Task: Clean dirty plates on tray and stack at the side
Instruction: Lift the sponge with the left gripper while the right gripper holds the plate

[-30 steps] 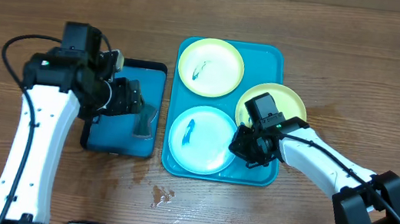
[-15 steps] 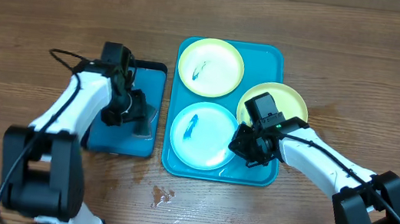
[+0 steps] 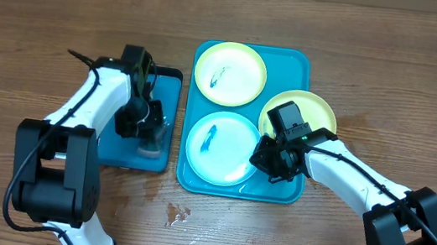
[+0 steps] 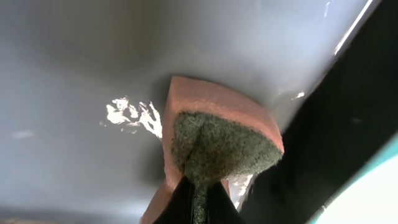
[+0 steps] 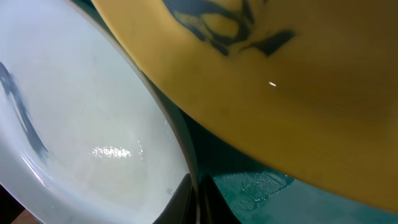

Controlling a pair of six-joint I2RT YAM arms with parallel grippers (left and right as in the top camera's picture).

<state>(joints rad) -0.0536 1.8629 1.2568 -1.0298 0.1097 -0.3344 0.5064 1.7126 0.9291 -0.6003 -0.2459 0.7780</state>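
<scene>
Three plates lie on or at the teal tray (image 3: pixel 295 58). A yellow-green plate (image 3: pixel 229 73) with a blue smear sits at the back. The pale teal plate (image 3: pixel 217 148), also smeared blue, sits in front. A second yellow-green plate (image 3: pixel 315 110) overlaps the tray's right rim. My right gripper (image 3: pixel 268 161) is shut on the right rim of the pale plate (image 5: pixel 81 124), with the yellow-green plate (image 5: pixel 280 81) close above it. My left gripper (image 3: pixel 150 130) is down in the small blue tray, shut on the sponge (image 4: pixel 224 146), orange with a green scouring face.
The small dark-rimmed blue tray (image 3: pixel 113 149) lies left of the teal tray, wet inside. A small water spill (image 3: pixel 177 213) marks the wooden table in front of the teal tray. Bare wood lies to the far left and right.
My left arm came down into the small tray, and its gripper went from open to shut on the sponge. The right arm and the plates have not moved.
</scene>
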